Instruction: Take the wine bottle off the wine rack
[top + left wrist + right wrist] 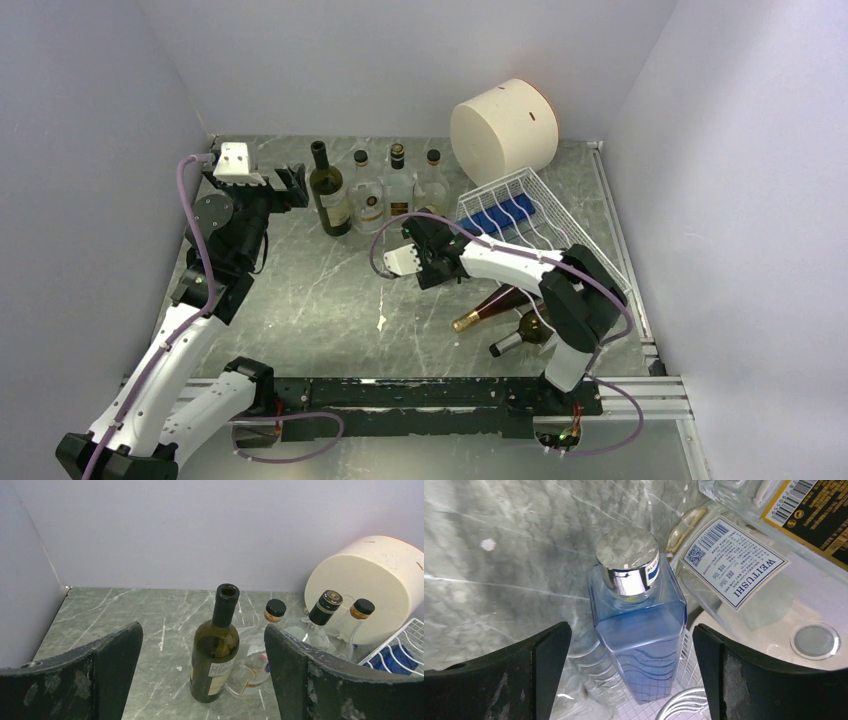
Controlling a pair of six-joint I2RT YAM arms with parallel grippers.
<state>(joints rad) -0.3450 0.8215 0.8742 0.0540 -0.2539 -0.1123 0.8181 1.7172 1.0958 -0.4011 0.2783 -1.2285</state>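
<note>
The right arm rises from its base at the near edge, folds at a raised elbow and sends its white forearm leftward over the table, where the wrist bends downward. The right tool is spread wide, its fingers touching nothing and gripping nothing.

Directly ahead of it, centred on the gap between the fingers but past their tips, is the blue bottle. Its long axis runs along the tool's own line of reach. The silver cap is the end nearest to the wrist and the base is the farthest. The cap's flat top faces the wrist camera with bare table behind it, and white wire grid shows under the base end. I cannot tell whether the bottle lies flat or tips upward. Close against it, on the side of the finger at the right of the wrist view, is a clear bottle with a white and blue label.

From above, the wine rack sits tilted just right of this tool, with blue showing through its wires. The cream cylinder is beyond it. Behind the tool, under the forearm, a gold-topped bottle and a dark bottle lie on the table.

The left arm stretches far forward along the left side, its wrist turned rightward. The left tool is open and empty, held level. A dark green bottle stands upright ahead of its gap, mouth up and untouched
</note>
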